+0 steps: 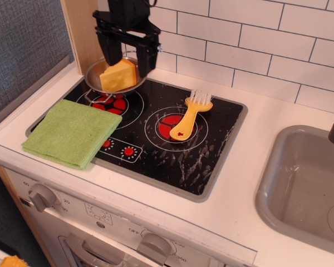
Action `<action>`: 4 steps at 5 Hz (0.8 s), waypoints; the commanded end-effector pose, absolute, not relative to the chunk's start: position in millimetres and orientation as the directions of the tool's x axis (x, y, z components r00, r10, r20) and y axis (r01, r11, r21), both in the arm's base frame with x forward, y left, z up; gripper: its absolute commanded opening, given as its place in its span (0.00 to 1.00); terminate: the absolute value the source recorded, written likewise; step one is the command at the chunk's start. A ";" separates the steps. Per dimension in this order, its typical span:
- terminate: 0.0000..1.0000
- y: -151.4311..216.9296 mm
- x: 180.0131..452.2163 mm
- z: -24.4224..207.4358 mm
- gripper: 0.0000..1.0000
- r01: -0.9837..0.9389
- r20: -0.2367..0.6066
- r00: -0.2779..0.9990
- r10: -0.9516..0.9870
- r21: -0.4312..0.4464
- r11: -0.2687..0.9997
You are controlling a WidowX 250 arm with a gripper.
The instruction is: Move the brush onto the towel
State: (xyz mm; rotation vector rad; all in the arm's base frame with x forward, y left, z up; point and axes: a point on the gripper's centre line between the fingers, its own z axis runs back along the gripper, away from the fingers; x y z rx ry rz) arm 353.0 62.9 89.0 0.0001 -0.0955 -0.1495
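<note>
The yellow brush [190, 115] lies on the right burner of the black stovetop [156, 150], white bristles toward the wall, star-holed handle end toward the front. The light-green towel [72, 132] lies flat at the stove's front left corner, overhanging the counter. My black gripper [126, 62] hangs open and empty above the pan at the back left, fingers [145, 58] on either side of the cheese wedge, well left of the brush.
A small metal pan [94, 79] holding a yellow cheese wedge [118, 75] sits on the back left burner under the gripper. A grey sink [306, 183] is at the right. White tiled wall behind; oven knobs [42, 196] on the front.
</note>
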 end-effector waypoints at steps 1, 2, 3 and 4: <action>0.00 15.9 370.8 81.0 1.00 0.212 0.089 0.974 -0.207 -0.042 0.976; 0.00 -11.3 384.7 65.4 1.00 0.127 0.087 0.989 -0.121 -0.064 0.990; 0.00 -32.9 392.1 48.2 1.00 0.122 0.086 0.989 -0.118 -0.041 0.992; 0.00 -42.8 390.2 26.6 1.00 0.158 -0.001 0.987 -0.159 0.110 0.981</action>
